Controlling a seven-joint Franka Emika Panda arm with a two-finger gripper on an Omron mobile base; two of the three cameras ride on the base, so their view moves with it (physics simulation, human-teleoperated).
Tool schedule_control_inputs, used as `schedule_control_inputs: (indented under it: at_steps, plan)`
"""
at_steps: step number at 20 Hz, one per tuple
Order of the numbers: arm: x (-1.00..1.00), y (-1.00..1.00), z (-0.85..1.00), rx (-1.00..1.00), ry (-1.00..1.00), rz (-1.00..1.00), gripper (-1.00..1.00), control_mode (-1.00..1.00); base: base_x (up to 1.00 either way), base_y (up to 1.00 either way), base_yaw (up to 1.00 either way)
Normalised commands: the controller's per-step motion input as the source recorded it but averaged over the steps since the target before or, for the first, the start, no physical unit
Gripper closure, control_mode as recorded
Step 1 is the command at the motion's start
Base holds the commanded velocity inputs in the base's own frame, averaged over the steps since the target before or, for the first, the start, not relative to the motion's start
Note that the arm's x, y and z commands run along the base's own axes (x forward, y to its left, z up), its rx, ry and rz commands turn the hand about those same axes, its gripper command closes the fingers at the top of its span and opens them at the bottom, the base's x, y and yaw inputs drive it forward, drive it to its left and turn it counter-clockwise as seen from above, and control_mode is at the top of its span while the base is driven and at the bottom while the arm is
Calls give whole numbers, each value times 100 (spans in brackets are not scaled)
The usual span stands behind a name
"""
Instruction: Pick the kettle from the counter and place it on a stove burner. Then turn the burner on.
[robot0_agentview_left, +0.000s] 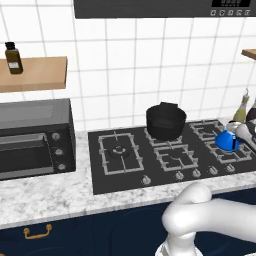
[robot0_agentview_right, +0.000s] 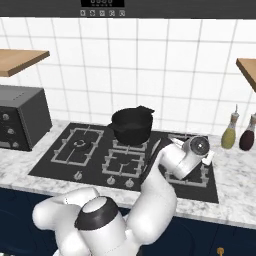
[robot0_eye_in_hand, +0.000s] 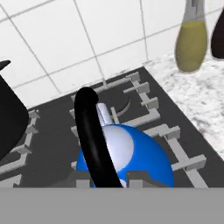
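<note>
Counter (robot0_agentview_left: 60, 192): white-and-grey marbled stone running left to right above dark navy cabinets.
Stove (robot0_agentview_left: 125, 172): black gas cooktop set into the counter, with a row of knobs (robot0_agentview_left: 179, 175) along its front edge.
Toaster oven (robot0_agentview_left: 35, 137): dark box on the counter, left of the stove.
Black pot (robot0_agentview_left: 165, 120): open, on a rear burner near the middle of the stove.
Oil bottles (robot0_agentview_right: 229, 132): two on the counter, right of the stove.
Kettle (robot0_eye_in_hand: 131, 157): small, bright blue, pale top, black arched handle (robot0_eye_in_hand: 92, 135); it sits on the grate of a right-hand burner, not on the counter.
Gripper (robot0_agentview_left: 239, 134): right at the kettle; whether the fingers are clamped on it or spread, I cannot tell.
Step in hand: likely setting the kettle down on the burner.
How to do it well: make sure the base rests flat and centred on the grate, let go, lift straight up clear of the handle, then find the knob for that same burner.
</note>
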Motion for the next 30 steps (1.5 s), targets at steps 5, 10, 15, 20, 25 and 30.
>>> schedule_control_inputs:
  at_steps: [5,10,15,20,25,30]
  plan:
    - [0,0,-20,-19,-2,0,100,-100,0,0,0]
    - [0,-5,-7,-6,2,0,100,-100,0,0,0]
    - [0,0,0,0,0,0,-100,-100,0,0,0]
    - [0,0,40,0,12,-5,-100,-100,0,0,0]
    - [-20,0,62,0,19,-19,-100,-100,0,0,0]
    - [-93,13,-1,0,37,-2,-100,-100,0,0,0]
